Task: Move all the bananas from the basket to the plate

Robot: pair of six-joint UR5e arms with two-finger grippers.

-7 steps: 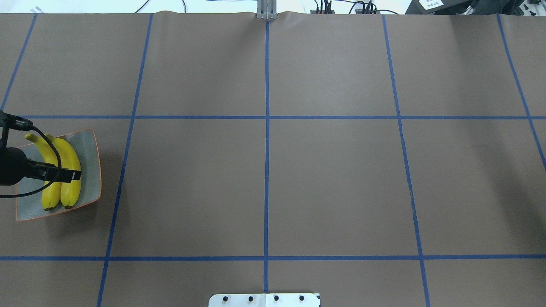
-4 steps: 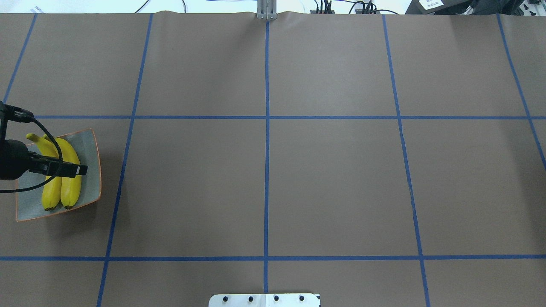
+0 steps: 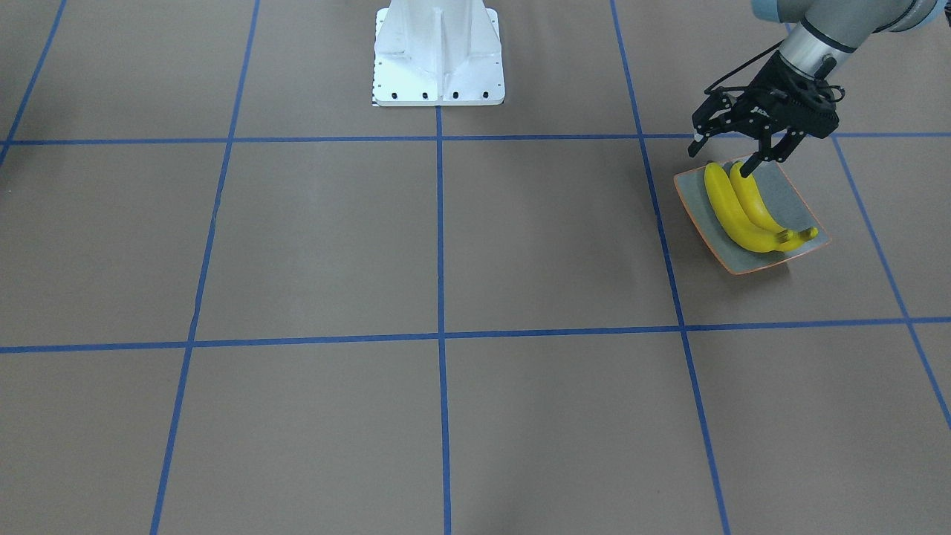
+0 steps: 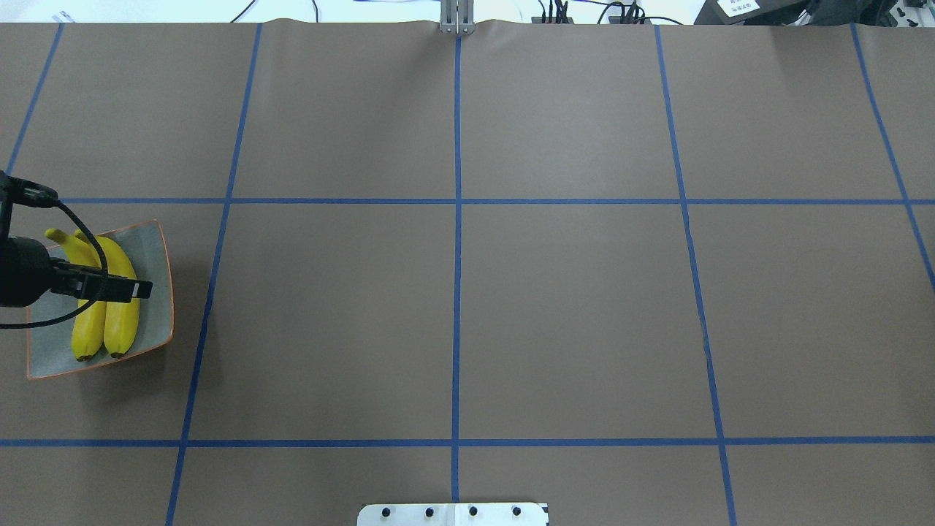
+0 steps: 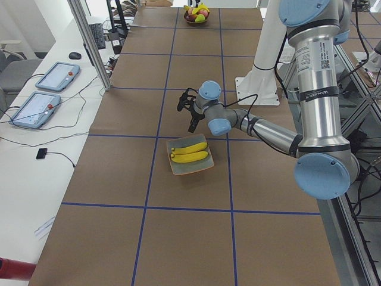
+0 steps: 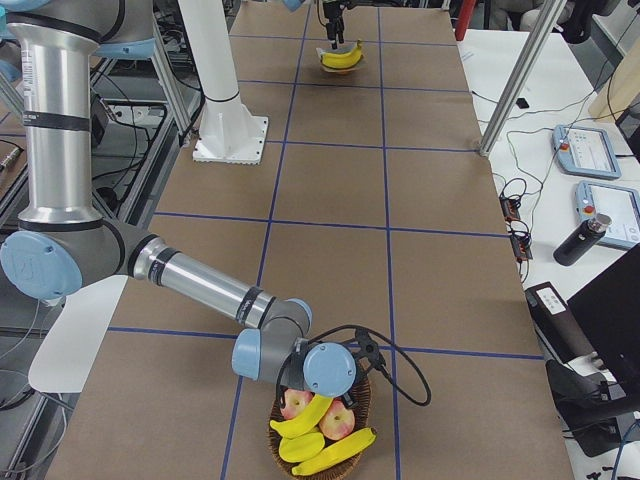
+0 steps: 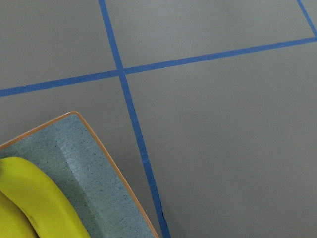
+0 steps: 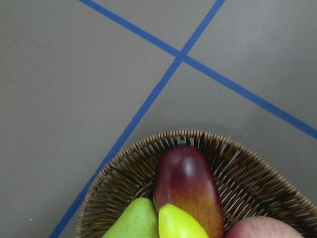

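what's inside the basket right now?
Two bananas lie on top in the basket, over reddish apples. The right wrist view adds a dark red fruit and a green one. Whatever sits beneath this top layer is covered.

A round brown wicker basket (image 8: 198, 136) on the grey-brown tabletop (image 8: 64, 104), beside crossing blue tape lines (image 8: 148, 101), holds a dark-red oval fruit (image 8: 185, 181) touching a green fruit (image 8: 133, 220) and a yellow-green fruit (image 8: 181, 224).
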